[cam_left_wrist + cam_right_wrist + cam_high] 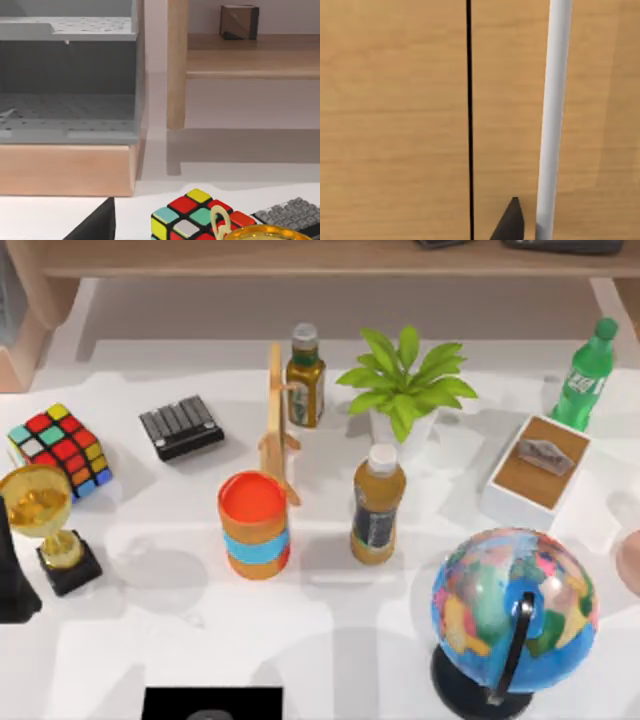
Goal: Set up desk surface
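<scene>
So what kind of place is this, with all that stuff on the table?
It looks like a study desk, probably in a home or office, in a rendered scene. On the white desk surface stand a globe, a potted plant and a gold trophy, and a wooden shelf board runs along the back.

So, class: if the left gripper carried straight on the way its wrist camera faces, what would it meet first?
Probably the puzzle cube, lying just ahead on the desk surface, with the gold trophy beside it. Depth is hard to judge; the grey tray stands farther back.

wooden shelf (pixel 300 258) (light-brown), grey drawer unit (pixel 67 80)
</scene>
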You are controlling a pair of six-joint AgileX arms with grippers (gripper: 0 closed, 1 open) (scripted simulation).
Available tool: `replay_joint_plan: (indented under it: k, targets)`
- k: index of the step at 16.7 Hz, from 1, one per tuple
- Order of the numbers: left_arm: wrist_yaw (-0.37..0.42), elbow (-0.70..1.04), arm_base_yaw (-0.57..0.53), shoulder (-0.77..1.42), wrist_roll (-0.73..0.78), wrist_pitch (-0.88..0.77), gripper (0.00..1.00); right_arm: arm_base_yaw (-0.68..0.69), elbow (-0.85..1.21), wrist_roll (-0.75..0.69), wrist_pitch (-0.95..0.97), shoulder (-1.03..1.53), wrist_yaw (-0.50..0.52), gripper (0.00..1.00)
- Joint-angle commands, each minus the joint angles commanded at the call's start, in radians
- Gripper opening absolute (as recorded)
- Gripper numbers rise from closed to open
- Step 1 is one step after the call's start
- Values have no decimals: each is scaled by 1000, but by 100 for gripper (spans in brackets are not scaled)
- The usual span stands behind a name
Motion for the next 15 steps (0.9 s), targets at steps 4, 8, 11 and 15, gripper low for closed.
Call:
replay_joint_plan:
  k: [4, 8, 11, 15]
  targets:
    - [0, 0, 0, 0, 0, 0, 100, -9, 15, -12, 12, -14, -1, 100]
    - [0, 0, 0, 0, 0, 0, 100, -39, -12, -42, 17, -28, -4, 100]
    - [0, 0, 0, 0, 0, 0, 100, -131, -110, -138, 35, -83, -20, 100]
    - [0, 0, 0, 0, 0, 0, 100, -307, -361, -374, 61, -177, -90, 100]
